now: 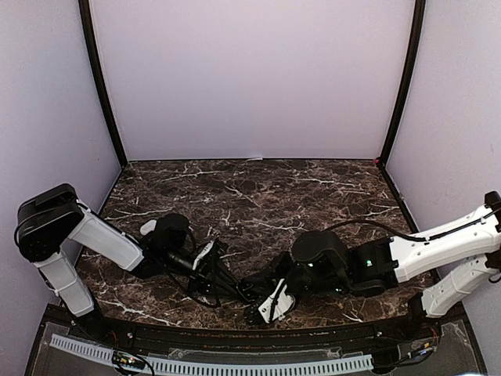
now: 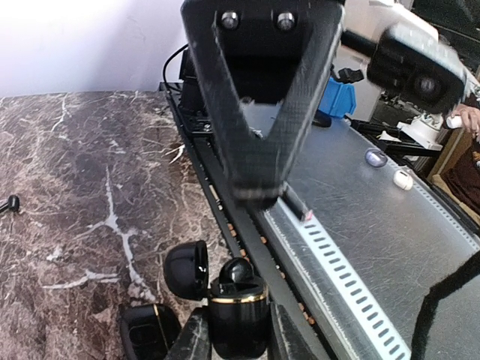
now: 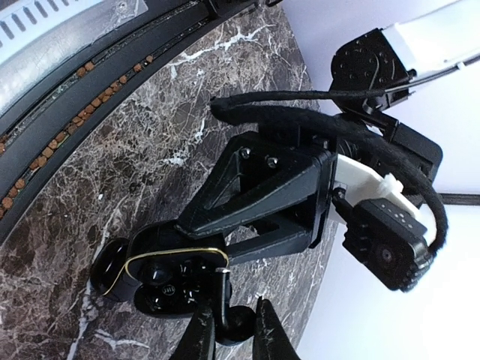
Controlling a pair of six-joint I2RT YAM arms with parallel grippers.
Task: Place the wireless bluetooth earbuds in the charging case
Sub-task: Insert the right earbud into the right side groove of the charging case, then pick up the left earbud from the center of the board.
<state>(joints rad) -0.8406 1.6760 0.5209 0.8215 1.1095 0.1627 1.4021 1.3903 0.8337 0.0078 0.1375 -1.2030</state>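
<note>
Case open at the table's near edge, one bud at its mouth.

On the marble table (image 1: 258, 196) the two arms meet at the near edge. The left claw (image 2: 259, 193) is closed on the case. The right claw (image 3: 235, 319) is narrow and appears to pinch an earbud beside the black, gold-rimmed charging case (image 2: 238, 319), which stands upright with its lid (image 2: 187, 268) swung open. A second dark case (image 2: 146, 330) sits just beside it. One black earbud (image 2: 238, 270) rests in the case's mouth, seemingly perched rather than pressed home. A loose black earbud (image 2: 9, 202) lies well apart on the marble. I judge the job to be at an early stage: this bud is yet to be seated and another is already in the right claw.
</note>
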